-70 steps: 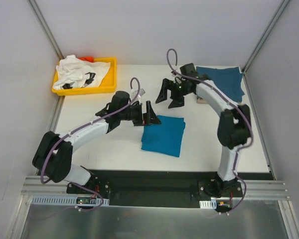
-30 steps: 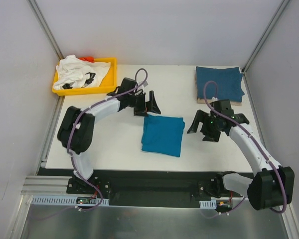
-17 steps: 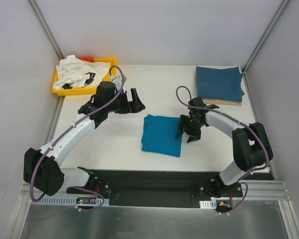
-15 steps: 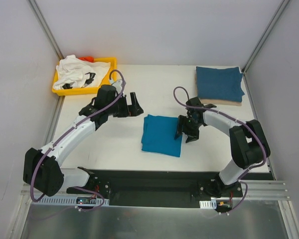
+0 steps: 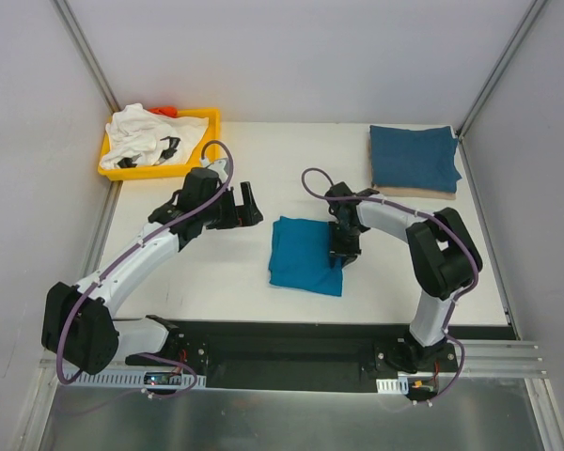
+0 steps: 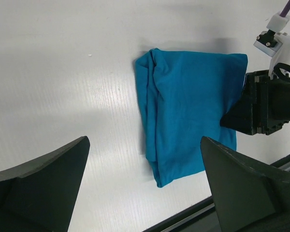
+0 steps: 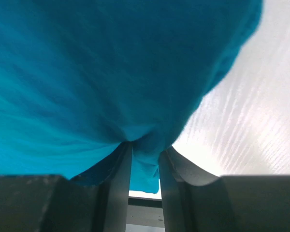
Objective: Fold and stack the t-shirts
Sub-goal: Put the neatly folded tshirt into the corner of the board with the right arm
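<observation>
While right hand (image 5: 340,252) pinches teal t-shirt (image 5: 304,256) edge, tips buried in cloth, left hand (image 5: 249,208) wide open, empty.

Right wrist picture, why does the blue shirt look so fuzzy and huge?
In the right wrist view the teal t-shirt is very close to the lens, pinched in the right gripper, so it blurs and fills the frame; in the left wrist view, farther off, its folds look sharp; the top view is evenly lit.

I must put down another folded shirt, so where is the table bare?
Bare: the far strip between the yellow tray and the dark blue shirt, and the near right corner beside the right arm. Crowded: the middle, where the left arm hangs by the teal shirt.
</observation>
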Controlling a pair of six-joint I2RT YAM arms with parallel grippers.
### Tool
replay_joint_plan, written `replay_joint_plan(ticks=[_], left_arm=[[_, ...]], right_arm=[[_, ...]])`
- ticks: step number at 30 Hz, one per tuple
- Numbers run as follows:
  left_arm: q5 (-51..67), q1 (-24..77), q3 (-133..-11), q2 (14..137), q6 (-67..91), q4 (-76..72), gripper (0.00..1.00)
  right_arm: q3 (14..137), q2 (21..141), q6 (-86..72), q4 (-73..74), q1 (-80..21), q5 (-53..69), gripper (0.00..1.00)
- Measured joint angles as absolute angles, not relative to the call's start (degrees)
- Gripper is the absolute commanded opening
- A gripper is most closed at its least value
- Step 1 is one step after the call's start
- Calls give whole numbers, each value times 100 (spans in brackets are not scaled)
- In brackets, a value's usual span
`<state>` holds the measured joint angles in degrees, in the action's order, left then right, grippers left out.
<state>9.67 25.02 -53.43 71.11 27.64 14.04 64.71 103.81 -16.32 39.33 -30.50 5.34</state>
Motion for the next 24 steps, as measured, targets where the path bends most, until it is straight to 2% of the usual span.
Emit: replay_joint_plan(ticks=[5,6,12,24], left_arm=[[825,2502,-5343,7111,2768,1404,99],[805,2499,-5343,7111,2770,1406,99],[572,2427,-5315,7004,2781,1413,99],[73,2390,-5245,6462,2838,1577,99]], right_arm=[[6971,10772,-1614,4125,-3234,539,2],[7041,10818,-1590,4115,-3258,556,1],[7752,11179,-1118,3854,-3417,64,1],[10228,11981,628,4335,-3277,-3721,1]])
